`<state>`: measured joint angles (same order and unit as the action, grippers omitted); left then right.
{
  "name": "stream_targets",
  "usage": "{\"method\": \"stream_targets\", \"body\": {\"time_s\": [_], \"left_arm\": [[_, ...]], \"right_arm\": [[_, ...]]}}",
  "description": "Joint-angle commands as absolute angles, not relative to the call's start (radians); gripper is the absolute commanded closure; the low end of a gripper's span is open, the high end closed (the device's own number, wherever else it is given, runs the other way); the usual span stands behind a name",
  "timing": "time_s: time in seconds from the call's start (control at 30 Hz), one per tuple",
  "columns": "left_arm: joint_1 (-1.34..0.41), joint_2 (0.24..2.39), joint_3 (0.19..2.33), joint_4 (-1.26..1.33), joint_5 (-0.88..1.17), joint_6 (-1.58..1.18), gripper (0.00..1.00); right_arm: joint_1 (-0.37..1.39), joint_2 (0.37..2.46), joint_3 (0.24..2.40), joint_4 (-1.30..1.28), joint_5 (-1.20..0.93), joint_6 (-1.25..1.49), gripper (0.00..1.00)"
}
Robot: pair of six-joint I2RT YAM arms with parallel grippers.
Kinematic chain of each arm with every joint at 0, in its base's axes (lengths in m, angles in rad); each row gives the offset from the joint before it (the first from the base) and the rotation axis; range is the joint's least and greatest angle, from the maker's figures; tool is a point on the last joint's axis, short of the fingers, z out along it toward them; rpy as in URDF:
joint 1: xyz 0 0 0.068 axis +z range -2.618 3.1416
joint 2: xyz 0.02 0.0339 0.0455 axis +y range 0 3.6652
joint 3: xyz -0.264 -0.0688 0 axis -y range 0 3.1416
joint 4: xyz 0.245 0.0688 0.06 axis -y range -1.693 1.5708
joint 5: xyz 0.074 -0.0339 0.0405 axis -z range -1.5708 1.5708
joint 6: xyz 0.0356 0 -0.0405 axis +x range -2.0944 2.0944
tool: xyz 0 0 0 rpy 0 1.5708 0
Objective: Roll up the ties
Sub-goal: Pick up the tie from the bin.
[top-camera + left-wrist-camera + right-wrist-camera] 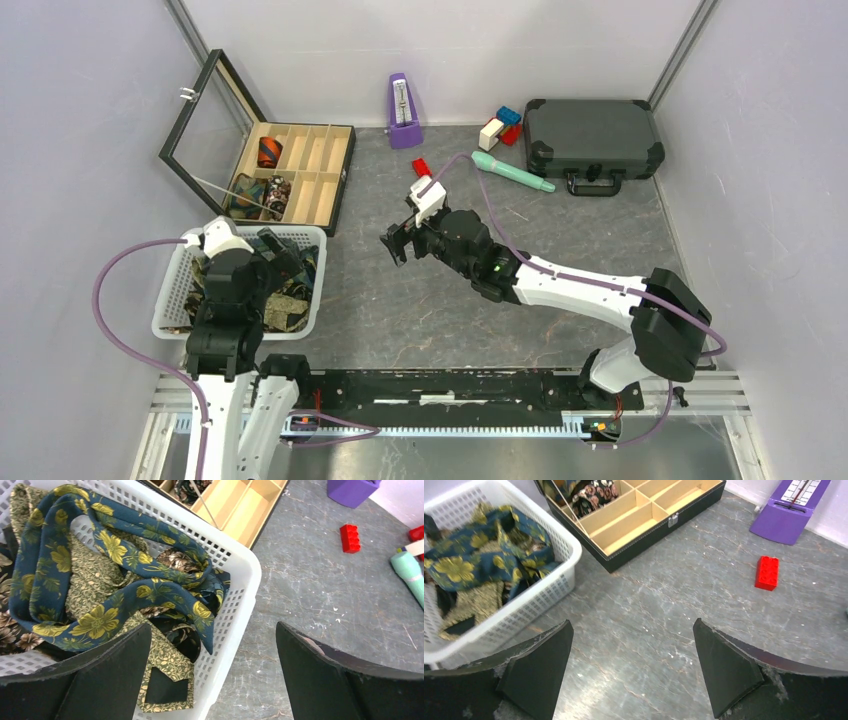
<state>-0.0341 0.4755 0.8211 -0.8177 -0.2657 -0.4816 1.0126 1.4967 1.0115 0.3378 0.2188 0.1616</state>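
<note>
Lying loose and tangled in the white basket [243, 567] — the ties [100, 595]; looping on top, navy tie [150, 592] with yellow flowers; bunching beneath it, olive tie [87, 580] in fine leafy print; peeking out near the rim, brown floral tie [175, 559]; sitting rolled in the wooden box's [320, 165] left compartments — striped coil [269, 152] at the back, two dark floral coils [278, 192] nearer.

Ties [107, 567] in wht basket [236, 551], jaws wide
</note>
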Motion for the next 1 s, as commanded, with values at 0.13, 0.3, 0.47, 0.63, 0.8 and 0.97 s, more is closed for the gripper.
{"method": "stream_targets", "body": {"time_s": [0.13, 0.3, 0.47, 0.63, 0.8, 0.97], "left_arm": [[-0.028, 0.441, 0.835, -0.833, -0.352, -0.488, 0.0], [-0.029, 0.349, 0.826, -0.833, -0.4, -0.519, 0.01], [-0.028, 0.33, 0.851, -0.89, -0.5, -0.577, 0.02], [-0.028, 0.322, 0.859, -0.904, -0.517, -0.593, 0.01], [-0.027, 0.327, 0.864, -0.913, -0.525, -0.601, 0.0], [-0.028, 0.356, 0.823, -0.874, -0.533, -0.573, 0.0]], "right_arm": [[1.019, 1.524, 1.097, 0.288, -0.065, -0.126, 0.02], [1.018, 1.647, 1.232, 0.246, -0.257, -0.243, 0.02], [1.019, 1.825, 1.44, 0.197, -0.343, -0.316, 0.02], [1.019, 1.98, 1.597, 0.182, -0.469, -0.385, 0.03], [1.02, 2.083, 1.67, 0.27, -0.52, -0.39, 0.03], [1.026, 2.158, 1.747, 0.281, -0.514, -0.385, 0.06]]}}
